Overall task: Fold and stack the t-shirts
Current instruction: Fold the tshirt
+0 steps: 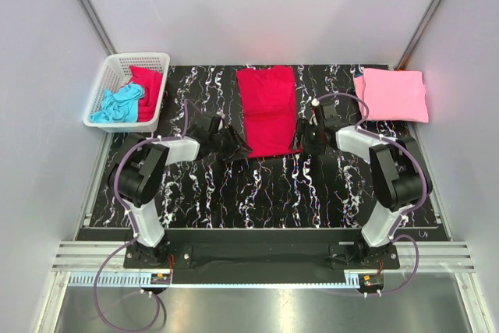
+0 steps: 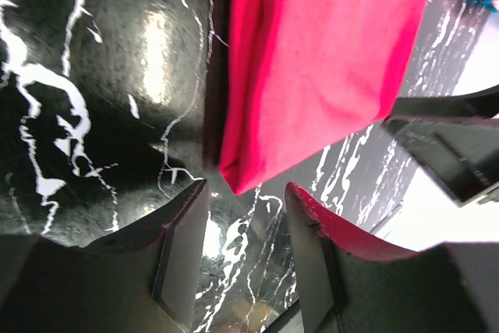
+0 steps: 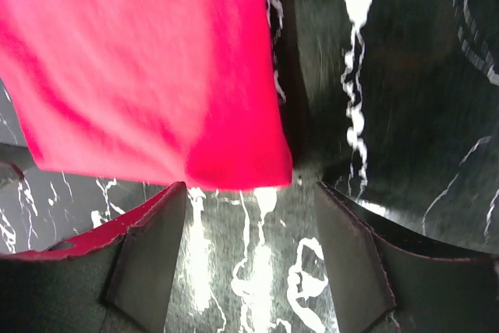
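"Tabletop (image 1: 257,193) first, nearest the bases. What does it look like?"

"Black with white veining. Both arms reach forward over it and turn inward toward the middle."

"How does the left gripper (image 1: 234,146) stand?"

"Its jaws are parted about halfway and hold nothing. In the left wrist view the fingers (image 2: 183,247) sit low over the table, and the near left corner of the crimson t-shirt (image 1: 267,111) lies just ahead of them, outside the gap."

"And the right gripper (image 1: 300,139)?"

"It is spread wider and is also empty. Its wrist camera shows the shirt's near right corner just beyond the fingertips, flat on the table, with bare marbling between the fingers (image 3: 152,263)."

"Where exactly is that shirt?"

"It is in the middle of the table, folded into a long narrow panel that runs away from the arms. Its near hem lies between the two grippers."

"What is farther back?"

"A light pink t-shirt (image 1: 390,95) lies folded into a flat square at the far right corner. At the far left stands a white lattice basket (image 1: 105,83), with a turquoise t-shirt (image 1: 117,104) and a red t-shirt (image 1: 148,83) crumpled inside it."
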Available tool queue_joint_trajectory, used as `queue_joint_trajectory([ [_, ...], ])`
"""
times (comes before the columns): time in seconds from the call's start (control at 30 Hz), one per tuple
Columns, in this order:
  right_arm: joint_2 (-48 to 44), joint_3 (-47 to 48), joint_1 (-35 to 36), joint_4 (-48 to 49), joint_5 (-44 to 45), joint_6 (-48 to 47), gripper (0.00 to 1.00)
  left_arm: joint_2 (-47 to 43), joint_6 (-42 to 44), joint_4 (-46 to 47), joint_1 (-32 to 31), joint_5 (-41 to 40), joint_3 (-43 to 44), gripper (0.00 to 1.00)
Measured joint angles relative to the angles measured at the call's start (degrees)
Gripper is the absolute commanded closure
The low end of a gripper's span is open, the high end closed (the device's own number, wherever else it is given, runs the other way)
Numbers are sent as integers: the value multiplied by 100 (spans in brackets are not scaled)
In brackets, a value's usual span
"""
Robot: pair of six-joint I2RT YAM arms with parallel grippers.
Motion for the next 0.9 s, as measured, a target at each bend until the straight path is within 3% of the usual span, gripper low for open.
queue_joint_trajectory([
  [0.6,-114,-516,-2,761,-131,236,34,205,-238,199,-129,-52,-7,57],
  [0.73,-17,-439,-2,831,-118,240,40,323,-280,291,-140,-59,72,61],
  [0.9,83,-411,-4,925,-98,264,58,435,-317,367,-144,-90,140,70],
])
